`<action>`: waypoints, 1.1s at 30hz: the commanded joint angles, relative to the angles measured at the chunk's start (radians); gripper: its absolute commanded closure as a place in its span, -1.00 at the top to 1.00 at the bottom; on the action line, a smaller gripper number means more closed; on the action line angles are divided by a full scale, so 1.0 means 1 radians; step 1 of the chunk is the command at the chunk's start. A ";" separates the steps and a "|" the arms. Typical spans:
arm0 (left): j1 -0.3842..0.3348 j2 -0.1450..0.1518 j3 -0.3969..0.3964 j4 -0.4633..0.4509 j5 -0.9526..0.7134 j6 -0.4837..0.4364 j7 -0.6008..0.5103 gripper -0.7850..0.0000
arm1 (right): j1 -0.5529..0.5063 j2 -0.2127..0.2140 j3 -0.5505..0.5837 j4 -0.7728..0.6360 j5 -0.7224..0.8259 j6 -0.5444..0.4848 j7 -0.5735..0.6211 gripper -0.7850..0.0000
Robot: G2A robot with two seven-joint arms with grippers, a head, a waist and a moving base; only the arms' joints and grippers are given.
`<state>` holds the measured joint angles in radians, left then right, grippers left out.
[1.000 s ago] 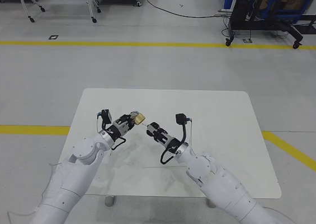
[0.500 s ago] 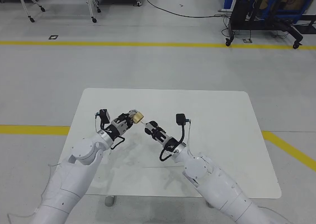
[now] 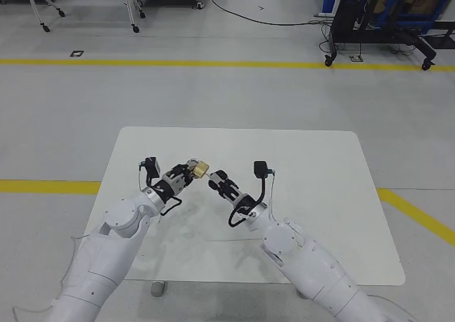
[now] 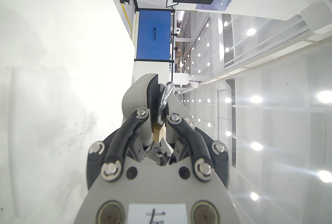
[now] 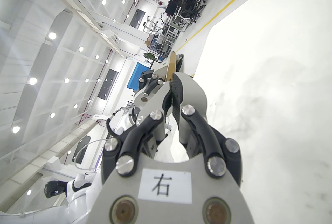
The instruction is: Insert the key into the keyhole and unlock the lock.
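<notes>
white table on a pale grey floor crossed by yellow lines; dark wheeled rack behind

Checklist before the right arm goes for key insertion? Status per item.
1. Lock clamped in left jaws: ok, jaws shut on it.
2. Right jaws shut: ok, pads pressed together.
3. Key seated in right jaws: ok, its blade sticks out toward the lock.
4. Right jaws lined up close to the lock: ok, tips just beside the brass body in the top view.
5. Keyhole facing the right jaws: cannot tell, too small to make out.
</notes>
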<state>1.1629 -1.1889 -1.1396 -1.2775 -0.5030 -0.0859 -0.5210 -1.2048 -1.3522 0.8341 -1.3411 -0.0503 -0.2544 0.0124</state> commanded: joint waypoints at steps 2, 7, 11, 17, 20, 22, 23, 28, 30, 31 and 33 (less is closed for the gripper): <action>0.001 -0.001 0.000 -0.003 0.013 -0.003 0.004 -1.00 | -0.001 -0.003 0.003 0.001 -0.027 -0.001 -0.017 -1.00; 0.003 -0.003 0.005 -0.008 0.046 -0.009 0.008 -1.00 | -0.003 -0.011 -0.002 0.005 -0.072 0.013 -0.050 -1.00; 0.003 -0.005 0.006 -0.009 0.062 -0.012 0.005 -1.00 | 0.001 -0.018 -0.002 0.014 -0.076 0.017 -0.056 -1.00; 0.004 -0.007 -0.001 -0.008 0.062 -0.014 0.000 -1.00 | -0.002 -0.026 0.014 0.016 -0.037 -0.003 -0.045 1.00; 0.005 -0.008 -0.008 -0.008 0.055 -0.010 0.003 -1.00 | -0.005 -0.026 0.023 0.014 -0.022 -0.011 -0.036 1.00; 0.005 -0.008 -0.011 -0.007 0.051 -0.008 0.000 -1.00 | -0.005 -0.026 0.023 0.014 -0.022 -0.011 -0.036 1.00; 0.005 -0.009 -0.012 -0.007 0.048 -0.007 -0.001 -1.00 | -0.005 -0.026 0.023 0.014 -0.022 -0.011 -0.036 1.00; 0.007 -0.011 -0.021 -0.005 0.030 -0.011 -0.006 -1.00 | -0.005 -0.026 0.023 0.014 -0.022 -0.011 -0.036 1.00; 0.009 -0.012 -0.025 -0.005 0.021 -0.017 -0.011 -1.00 | -0.015 -0.026 0.023 0.002 0.009 -0.019 -0.008 1.00; 0.010 -0.013 -0.026 -0.005 0.013 -0.020 -0.017 -1.00 | -0.025 -0.024 0.035 -0.011 0.070 -0.030 0.040 1.00; 0.011 -0.014 -0.031 -0.005 -0.007 -0.026 -0.034 -1.00 | -0.040 -0.017 0.069 -0.030 0.206 -0.048 0.170 1.00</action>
<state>1.1737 -1.2021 -1.1683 -1.2826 -0.5002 -0.1091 -0.5460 -1.2382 -1.3732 0.8853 -1.3631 0.0459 -0.2947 0.0916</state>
